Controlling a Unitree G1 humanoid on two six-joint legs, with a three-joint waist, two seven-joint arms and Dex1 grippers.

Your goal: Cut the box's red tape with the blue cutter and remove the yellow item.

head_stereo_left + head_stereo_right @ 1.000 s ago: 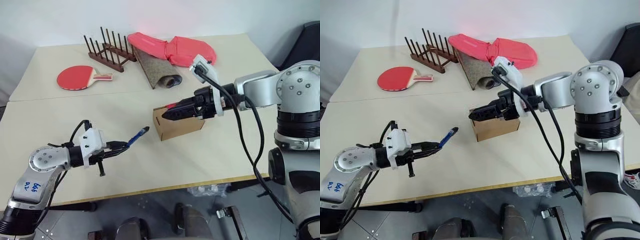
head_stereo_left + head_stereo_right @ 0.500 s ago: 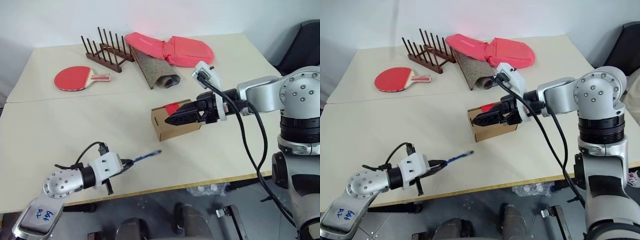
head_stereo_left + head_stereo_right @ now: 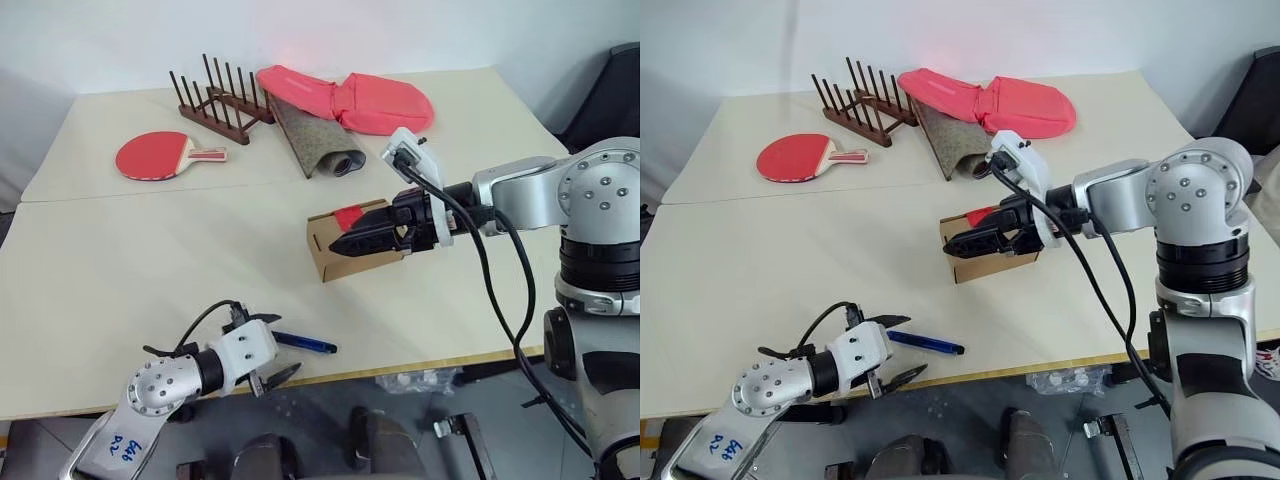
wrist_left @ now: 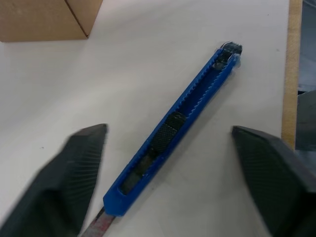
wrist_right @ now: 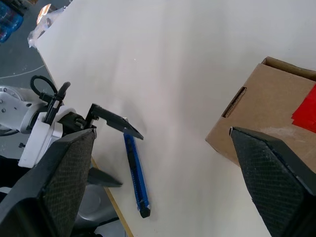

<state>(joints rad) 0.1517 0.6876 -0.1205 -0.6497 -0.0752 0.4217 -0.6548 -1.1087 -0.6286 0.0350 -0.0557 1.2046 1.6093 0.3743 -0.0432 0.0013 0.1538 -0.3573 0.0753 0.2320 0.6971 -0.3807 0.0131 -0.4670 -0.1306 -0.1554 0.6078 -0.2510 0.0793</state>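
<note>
While spread wide, left end effector (image 3: 268,349) flanks blue cutter (image 3: 304,343) lying on table (image 3: 150,250).

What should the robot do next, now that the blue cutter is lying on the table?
Probably close the left gripper on the blue cutter. Its fingers stand wide open and the cutter lies flat on the table near the front edge, so that hand looks ready to grip it. The right gripper hovers open at the box, whose red tape is visible on top.
</note>
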